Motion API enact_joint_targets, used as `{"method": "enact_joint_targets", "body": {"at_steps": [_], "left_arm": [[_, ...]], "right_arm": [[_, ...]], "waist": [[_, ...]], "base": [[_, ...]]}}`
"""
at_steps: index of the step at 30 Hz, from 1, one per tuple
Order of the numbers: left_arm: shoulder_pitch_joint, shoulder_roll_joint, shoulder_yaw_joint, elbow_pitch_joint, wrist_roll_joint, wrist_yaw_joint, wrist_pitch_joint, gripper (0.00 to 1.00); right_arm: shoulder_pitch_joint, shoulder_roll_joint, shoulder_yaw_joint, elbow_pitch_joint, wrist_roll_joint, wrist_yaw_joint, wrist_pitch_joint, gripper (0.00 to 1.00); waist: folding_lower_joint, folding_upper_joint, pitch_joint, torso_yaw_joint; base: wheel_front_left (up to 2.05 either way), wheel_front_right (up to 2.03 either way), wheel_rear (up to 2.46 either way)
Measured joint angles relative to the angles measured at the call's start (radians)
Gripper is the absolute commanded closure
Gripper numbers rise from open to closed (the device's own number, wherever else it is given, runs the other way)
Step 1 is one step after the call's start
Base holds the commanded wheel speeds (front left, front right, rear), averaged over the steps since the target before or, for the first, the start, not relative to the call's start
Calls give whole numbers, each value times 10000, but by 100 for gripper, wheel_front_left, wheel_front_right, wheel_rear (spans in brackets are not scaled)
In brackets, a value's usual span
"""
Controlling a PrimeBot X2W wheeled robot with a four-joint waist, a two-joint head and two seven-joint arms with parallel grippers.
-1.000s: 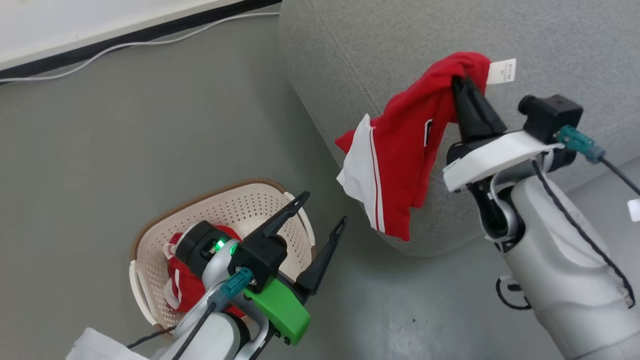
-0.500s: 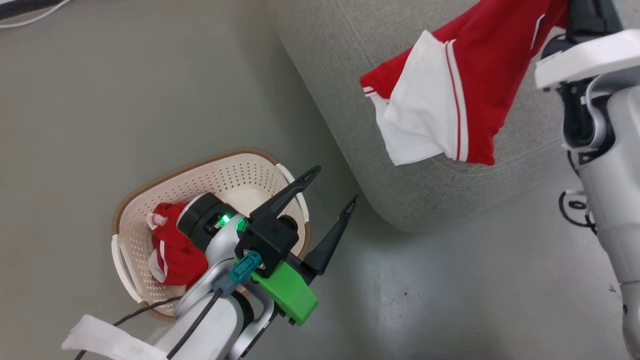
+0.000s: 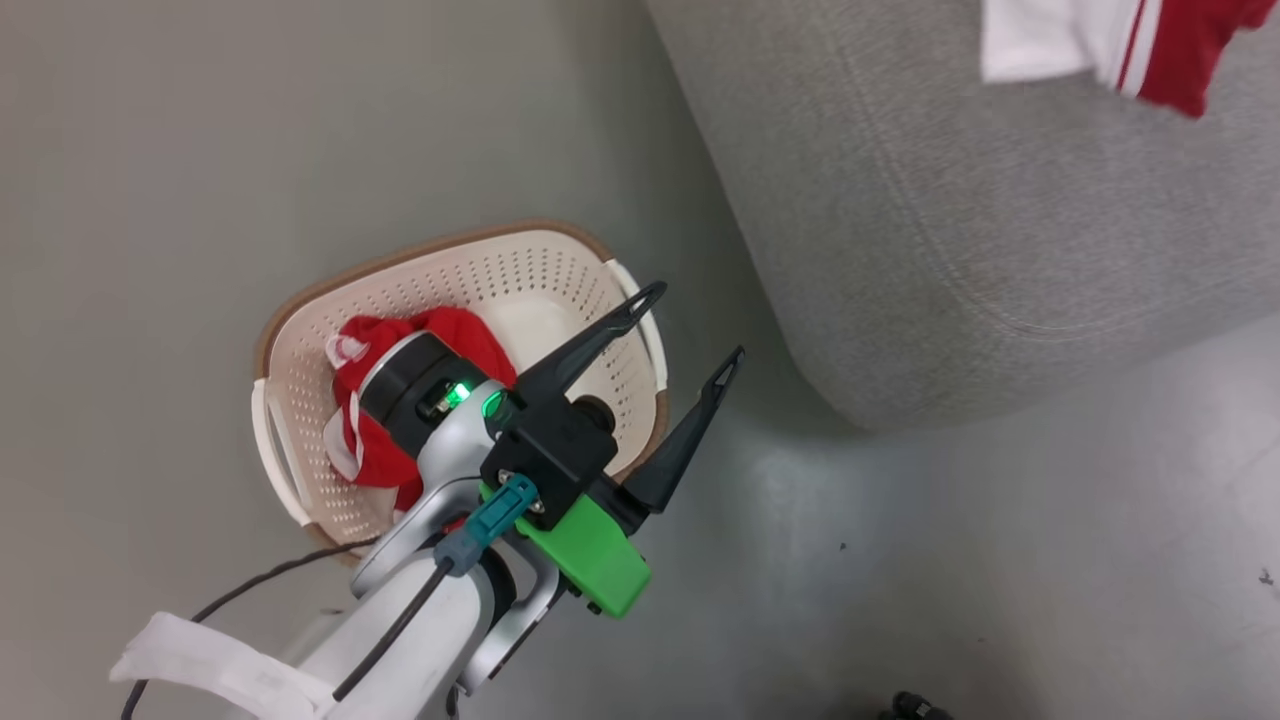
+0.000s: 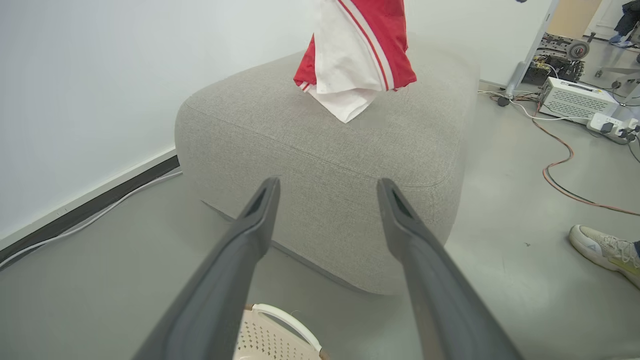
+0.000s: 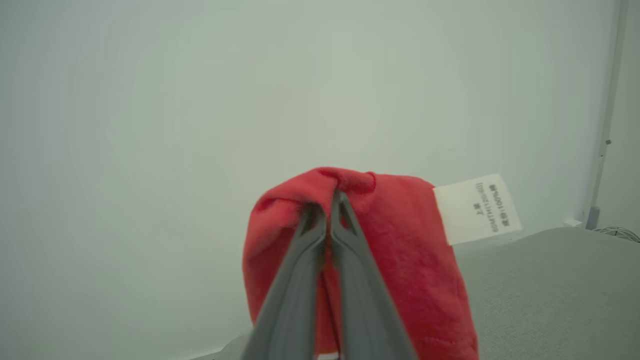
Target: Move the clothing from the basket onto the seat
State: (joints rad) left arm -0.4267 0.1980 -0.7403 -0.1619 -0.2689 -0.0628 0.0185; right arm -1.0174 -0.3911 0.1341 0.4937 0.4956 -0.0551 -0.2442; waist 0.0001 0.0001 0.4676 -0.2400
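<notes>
My right gripper (image 5: 327, 210) is shut on a red jersey (image 5: 395, 260) with a white tag (image 5: 477, 208); the fabric drapes over its fingers. That jersey hangs above the grey seat (image 4: 320, 150), its red-and-white hem (image 4: 357, 60) dangling just over the cushion top and showing at the head view's top right (image 3: 1110, 45). A second red piece of clothing (image 3: 375, 440) lies in the cream basket (image 3: 560, 275) on the floor, partly hidden by my left wrist. My left gripper (image 3: 690, 325) stands open and empty above the basket's right rim, fingers pointing toward the seat (image 3: 960, 220).
The basket sits on grey floor just left of the seat's rounded corner. In the left wrist view a wall and baseboard run behind the seat, cables and a white box (image 4: 575, 97) lie at the right, and a person's shoe (image 4: 605, 250) rests on the floor.
The head camera has tilted down, so the whole picture shifted. The right arm with the jersey has left the head view at the top right. The left gripper stays open over the basket.
</notes>
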Motion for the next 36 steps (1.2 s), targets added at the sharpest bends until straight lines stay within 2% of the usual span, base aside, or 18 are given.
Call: {"method": "enact_joint_targets", "body": {"at_steps": [9,15,19,28,33,34,35,36], "left_arm": [[-341,-12,19,-140,27,-77,0,0],[-529,10,123,-142,288,-79,-2,0],[-659,33,186,-84,288,-86,-17,0],[-714,54,217,40,288,-161,-71,0],[-724,54,221,238,284,-174,-207,0],[-724,54,221,268,282,-174,-209,0],[-727,50,219,291,280,-176,-247,0],[-732,48,221,324,280,-176,-305,0]], "right_arm": [[-810,-581,-334,675,2,-84,171,100],[-786,-364,-374,1390,178,-82,174,100],[-465,8,-456,1942,456,-82,159,100],[179,405,-656,2909,704,-46,69,100],[223,525,-681,3233,763,111,40,100],[224,550,-675,3275,763,128,-12,24],[224,566,-671,3298,761,163,-17,0],[224,583,-669,3325,761,196,-19,0]], "waist": [[0,0,790,545],[0,0,1306,752],[0,0,1542,832],[-1,0,1644,834],[-1,0,1600,828],[-1,0,1569,828],[-1,0,1534,829],[-1,0,1497,830]], "base": [[0,0,0],[0,0,0],[0,0,0],[0,0,0],[0,0,0],[0,0,0],[0,0,0],[0,0,0]]}}
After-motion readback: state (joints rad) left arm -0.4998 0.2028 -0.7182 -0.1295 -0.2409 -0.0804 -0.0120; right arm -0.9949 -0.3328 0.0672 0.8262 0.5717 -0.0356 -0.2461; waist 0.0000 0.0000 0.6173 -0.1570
